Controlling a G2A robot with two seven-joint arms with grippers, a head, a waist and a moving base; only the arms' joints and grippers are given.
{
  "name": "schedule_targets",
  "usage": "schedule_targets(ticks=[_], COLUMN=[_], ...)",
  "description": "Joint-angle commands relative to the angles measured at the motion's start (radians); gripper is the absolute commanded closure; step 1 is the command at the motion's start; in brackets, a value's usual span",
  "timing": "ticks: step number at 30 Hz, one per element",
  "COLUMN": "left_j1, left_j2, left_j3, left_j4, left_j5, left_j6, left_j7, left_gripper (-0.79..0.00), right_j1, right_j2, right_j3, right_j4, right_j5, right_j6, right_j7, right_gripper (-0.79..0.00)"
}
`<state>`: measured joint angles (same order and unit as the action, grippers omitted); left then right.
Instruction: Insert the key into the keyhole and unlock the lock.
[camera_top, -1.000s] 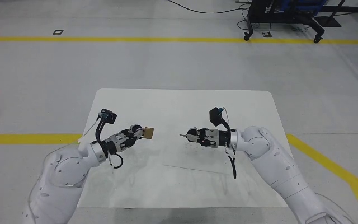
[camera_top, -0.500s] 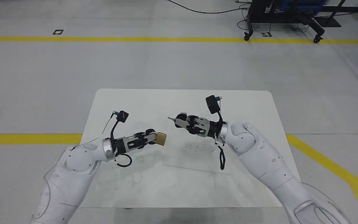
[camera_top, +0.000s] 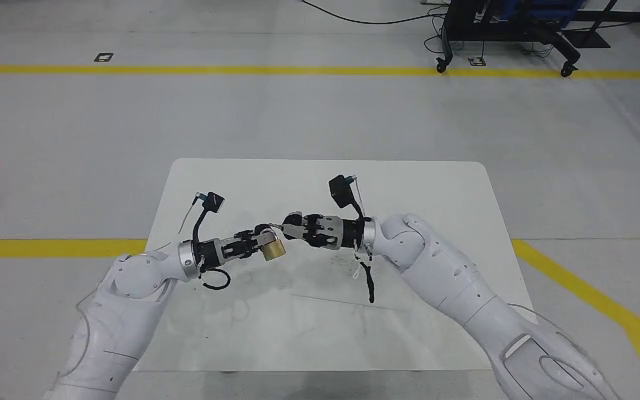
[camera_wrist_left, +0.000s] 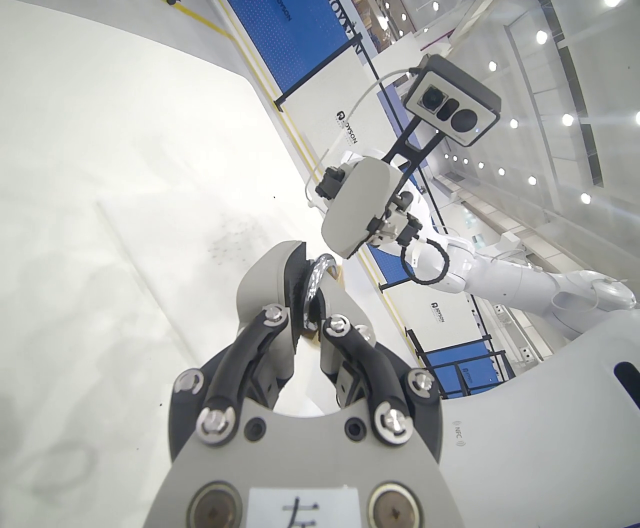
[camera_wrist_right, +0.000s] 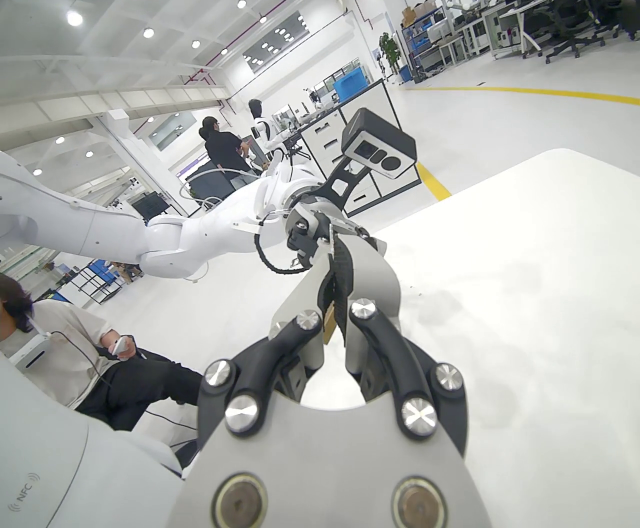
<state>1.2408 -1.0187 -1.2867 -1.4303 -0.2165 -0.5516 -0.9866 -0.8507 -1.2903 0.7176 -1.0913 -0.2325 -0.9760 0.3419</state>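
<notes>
White surface (camera_top: 440, 200): pale top with a faint scuffed patch near its middle; the two arms meet above it, a little left of centre.
Left end effector (camera_top: 257, 244): held over the left half of the surface, its fingers (camera_wrist_left: 265, 285) clamped on the lock's silver shackle (camera_wrist_left: 320, 267).
Lock (camera_top: 270, 248): a brass padlock, lifted off the surface, its body pointing out of the left end effector towards the near edge of the surface.
Right end effector (camera_top: 288, 227): just beside the lock on its far right side. I can't tell whether it is touching or only close. Its fingers (camera_wrist_right: 372, 270) are pressed together.
Key: a thin shaft held in the right end effector's fingers, its tip towards the lock.
</notes>
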Motion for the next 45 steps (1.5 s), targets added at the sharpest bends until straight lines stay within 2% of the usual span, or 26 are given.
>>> schedule_targets(ticks=[1,12,13,16,17,19,21,24,28,30,33,43,44,45], left_j1=[0.0,0.004,0.015,-0.014,-0.03,-0.065,-0.098,-0.14,-0.196,-0.222,-0.237,-0.237,-0.236,-0.247], left_j2=[0.0,-0.001,-0.004,-0.012,-0.017,-0.027,-0.038,-0.05,-0.061,-0.065,-0.067,-0.067,-0.066,-0.061], left_j3=[0.001,0.008,0.032,0.084,0.101,0.123,0.135,0.152,0.181,0.188,0.195,0.195,0.197,0.215], left_j4=[0.002,-0.004,-0.018,-0.005,0.011,0.039,0.056,0.093,0.136,0.142,0.146,0.146,0.151,0.113], left_j5=[0.005,0.007,-0.004,0.007,-0.021,-0.073,-0.148,-0.226,-0.249,-0.241,-0.211,-0.211,-0.192,-0.05], left_j6=[0.003,0.013,0.044,0.236,0.315,0.411,0.459,0.537,0.652,0.649,0.627,0.627,0.639,0.647], left_j7=[0.014,0.025,0.011,0.014,0.02,0.042,0.057,0.057,0.062,0.074,0.084,0.084,0.103,0.163], left_gripper=[0.0,0.0,0.0,0.0,0.0,0.0,0.0,0.0,0.0,0.0,0.0,0.0,0.0,0.0], right_j1=[0.001,-0.002,-0.002,-0.005,-0.023,-0.053,-0.08,-0.098,-0.162,-0.205,-0.288,-0.288,-0.288,-0.288], right_j2=[-0.001,0.003,0.003,0.003,0.002,0.004,0.012,0.042,0.091,0.117,0.155,0.155,0.155,0.155], right_j3=[0.001,0.033,0.033,0.035,0.036,0.029,0.013,0.032,0.102,0.153,0.246,0.246,0.246,0.246], right_j4=[0.006,0.003,0.003,-0.001,-0.02,-0.037,-0.053,-0.05,-0.099,-0.15,-0.25,-0.25,-0.25,-0.25], right_j5=[0.002,-0.036,-0.036,-0.033,-0.006,0.108,0.313,0.531,0.709,0.73,0.676,0.676,0.676,0.676], right_j6=[-0.005,-0.006,-0.006,-0.002,0.001,-0.012,-0.036,-0.011,0.073,0.145,0.255,0.255,0.255,0.255], right_j7=[0.004,-0.025,-0.025,-0.031,-0.046,-0.02,0.062,0.23,0.403,0.454,0.453,0.453,0.453,0.453], right_gripper=[0.0,0.0,0.0,0.0,0.0,0.0,0.0,0.0,0.0,0.0,0.0,0.0,0.0,0.0])
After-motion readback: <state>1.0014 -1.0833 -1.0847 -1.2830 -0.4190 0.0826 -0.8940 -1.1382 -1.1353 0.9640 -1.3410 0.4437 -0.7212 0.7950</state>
